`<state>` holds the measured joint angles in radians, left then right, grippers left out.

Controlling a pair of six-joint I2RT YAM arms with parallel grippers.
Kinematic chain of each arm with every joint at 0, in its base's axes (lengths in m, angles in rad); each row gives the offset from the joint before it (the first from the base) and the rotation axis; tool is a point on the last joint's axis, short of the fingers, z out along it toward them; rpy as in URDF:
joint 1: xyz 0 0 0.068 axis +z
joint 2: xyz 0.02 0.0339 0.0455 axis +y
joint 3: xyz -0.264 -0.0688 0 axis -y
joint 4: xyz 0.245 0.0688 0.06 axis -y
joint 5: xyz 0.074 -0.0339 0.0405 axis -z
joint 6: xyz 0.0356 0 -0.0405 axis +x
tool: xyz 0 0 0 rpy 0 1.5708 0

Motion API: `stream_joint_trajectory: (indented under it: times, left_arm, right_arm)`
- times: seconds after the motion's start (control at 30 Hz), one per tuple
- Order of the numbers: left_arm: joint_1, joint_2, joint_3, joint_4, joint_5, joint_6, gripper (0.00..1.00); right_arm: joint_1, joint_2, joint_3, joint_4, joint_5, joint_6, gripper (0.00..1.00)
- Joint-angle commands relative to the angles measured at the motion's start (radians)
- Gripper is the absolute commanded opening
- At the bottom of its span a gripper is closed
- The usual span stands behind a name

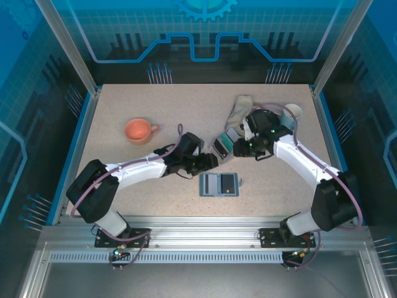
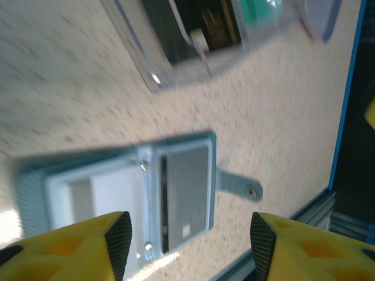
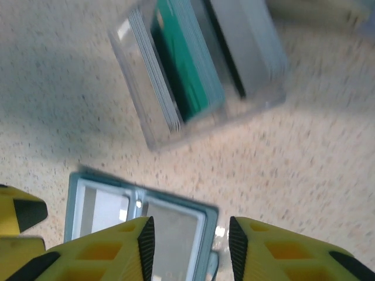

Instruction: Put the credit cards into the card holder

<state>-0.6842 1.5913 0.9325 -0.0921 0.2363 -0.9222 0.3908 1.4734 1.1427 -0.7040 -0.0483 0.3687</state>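
Top external: both arms hover over the table, left gripper and right gripper spread and empty. Wallet lies open; cards stand in a tray just behind.

The table was a speckled beige surface with a blue edge. Five items lay directly on it. An orange mug stood at mid-left. A crumpled beige cloth and a white cup sat at rear right. A clear tray rested near centre. The card holder lay open and flat, nearer the front edge.
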Motion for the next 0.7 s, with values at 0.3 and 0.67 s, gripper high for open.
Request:
stream_joint_trajectory:
  times: [0.3, 0.67]
  left_arm:
    - [0.175, 0.285, 0.302, -0.087, 0.139, -0.081, 0.65]
    - [0.176, 0.455, 0.419, -0.08, 0.168, -0.156, 0.59]
  right_arm:
    - [0.095, 0.347, 0.347, -0.1, 0.25, -0.263, 0.33]
    - [0.115, 0.466, 0.427, -0.117, 0.29, -0.301, 0.37]
